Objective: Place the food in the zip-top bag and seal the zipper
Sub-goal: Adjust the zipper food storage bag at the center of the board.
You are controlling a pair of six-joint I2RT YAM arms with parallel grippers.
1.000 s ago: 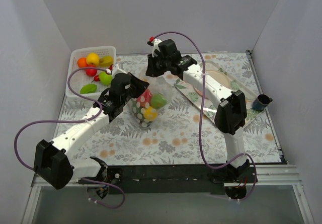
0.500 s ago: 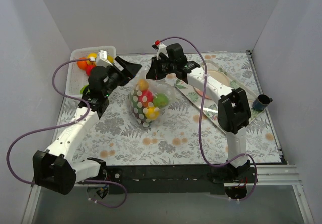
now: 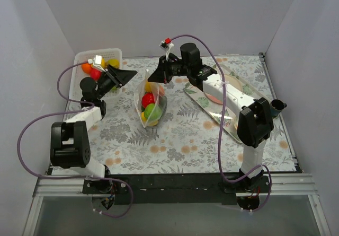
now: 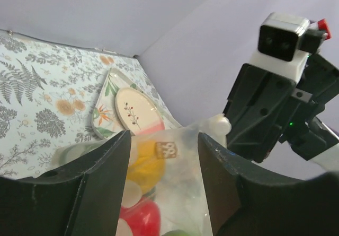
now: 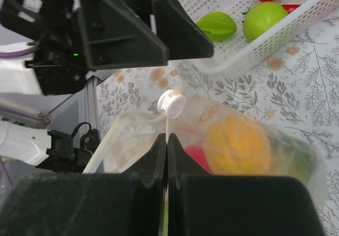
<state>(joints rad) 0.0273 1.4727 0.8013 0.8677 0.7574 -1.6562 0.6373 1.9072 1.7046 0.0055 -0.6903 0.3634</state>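
The polka-dot zip-top bag [image 3: 151,104] stands upright mid-table with yellow, red and green food [image 3: 152,108] inside. My right gripper [image 3: 152,78] is shut on the zipper [image 5: 167,123] at the bag's top edge, just below its white slider [image 5: 172,104], and holds the bag [image 5: 249,146] up. My left gripper [image 3: 126,75] is open and empty, just left of the bag's top, not touching it. In the left wrist view the bag [image 4: 169,177] shows beyond the open left gripper [image 4: 164,143]. Orange, red and yellow fruit [image 3: 95,71] lie in the basket.
The white slotted basket [image 3: 108,52] stands at the back left, with green and red pieces [image 5: 259,18] in it. A shiny tray with a beige plate [image 3: 233,85] lies at the right. A dark cup [image 3: 275,107] stands by the right wall.
My left gripper has come off the bag and drawn back left toward the basket, open. My right gripper has pulled the bag's top up, so the bag now stands narrow and upright.
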